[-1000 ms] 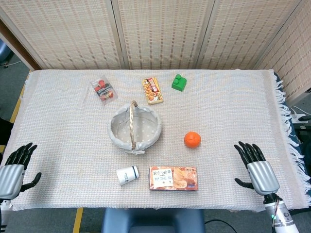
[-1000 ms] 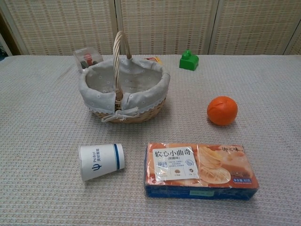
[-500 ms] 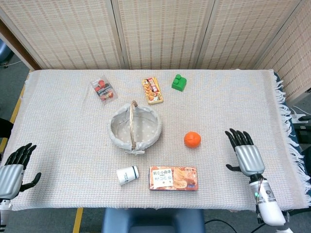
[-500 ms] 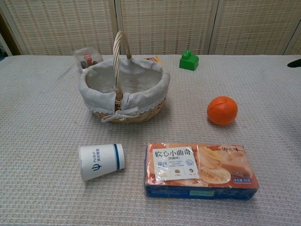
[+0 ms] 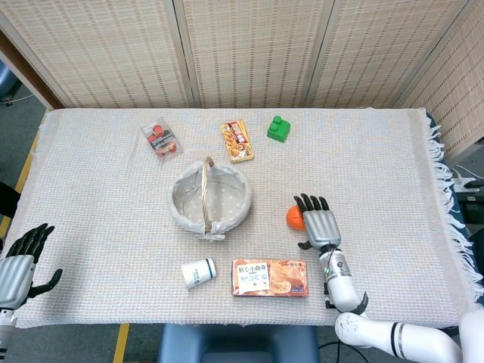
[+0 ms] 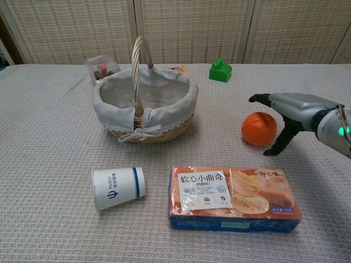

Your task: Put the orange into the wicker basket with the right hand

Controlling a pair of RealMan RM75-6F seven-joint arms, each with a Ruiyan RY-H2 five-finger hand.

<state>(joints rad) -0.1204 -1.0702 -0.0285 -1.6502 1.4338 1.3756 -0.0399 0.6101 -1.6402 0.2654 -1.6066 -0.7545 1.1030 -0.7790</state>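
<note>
The orange [image 5: 294, 218] [image 6: 258, 129] lies on the cloth, right of the wicker basket [image 5: 209, 197] [image 6: 143, 99], which has a pale lining and an upright handle. My right hand [image 5: 321, 224] [image 6: 290, 112] hovers just right of the orange and partly over it, fingers spread and holding nothing. In the chest view its thumb reaches down beside the orange; I cannot tell whether it touches. My left hand [image 5: 18, 265] hovers open at the table's front left corner, far from everything.
A biscuit box [image 5: 270, 278] [image 6: 234, 198] lies in front of the orange. A paper cup [image 5: 198, 273] [image 6: 117, 187] lies on its side in front of the basket. A green block [image 5: 278, 128], a snack pack [image 5: 237, 141] and a strawberry packet [image 5: 160, 139] sit at the back.
My right hand has swept left from the table's right edge to the orange, now overlapping its right side. The left hand has barely moved. The orange has not moved.
</note>
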